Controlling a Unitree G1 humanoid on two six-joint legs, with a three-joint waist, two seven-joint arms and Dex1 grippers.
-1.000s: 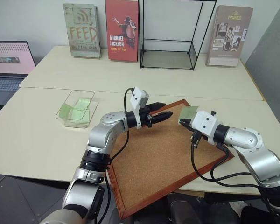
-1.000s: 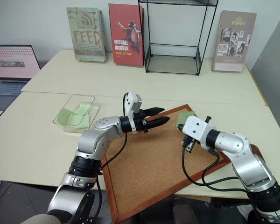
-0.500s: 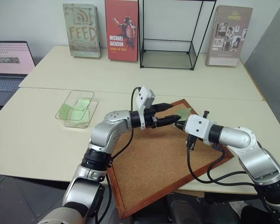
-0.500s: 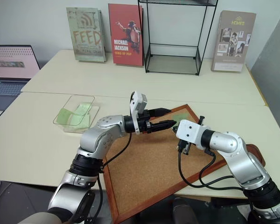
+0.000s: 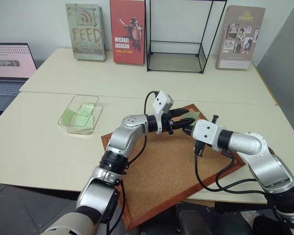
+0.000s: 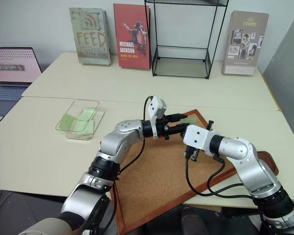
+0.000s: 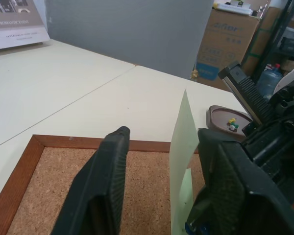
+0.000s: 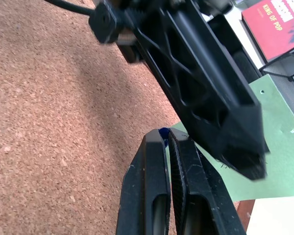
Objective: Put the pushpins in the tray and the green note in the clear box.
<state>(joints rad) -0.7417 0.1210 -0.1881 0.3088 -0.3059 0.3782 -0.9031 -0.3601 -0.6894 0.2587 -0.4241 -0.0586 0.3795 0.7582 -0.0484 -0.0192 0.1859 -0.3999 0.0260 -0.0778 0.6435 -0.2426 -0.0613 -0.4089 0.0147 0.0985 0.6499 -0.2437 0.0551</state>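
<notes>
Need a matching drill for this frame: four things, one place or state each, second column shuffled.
Things:
1. pale green paper note
2. small coloured pushpins
3. clear plastic box
4. right gripper

Places or states:
A. lying in the dark reddish-brown tray
B. shut, tips at the note's edge
C. standing on edge between the open fingers of the left gripper
D. left of the wood-framed corkboard, green slips inside

Pairs: 1-C, 2-A, 3-D, 4-B

arms: silver shells, black joints | wrists: white housings | cables: black | fingers (image 7: 100, 196): black
</notes>
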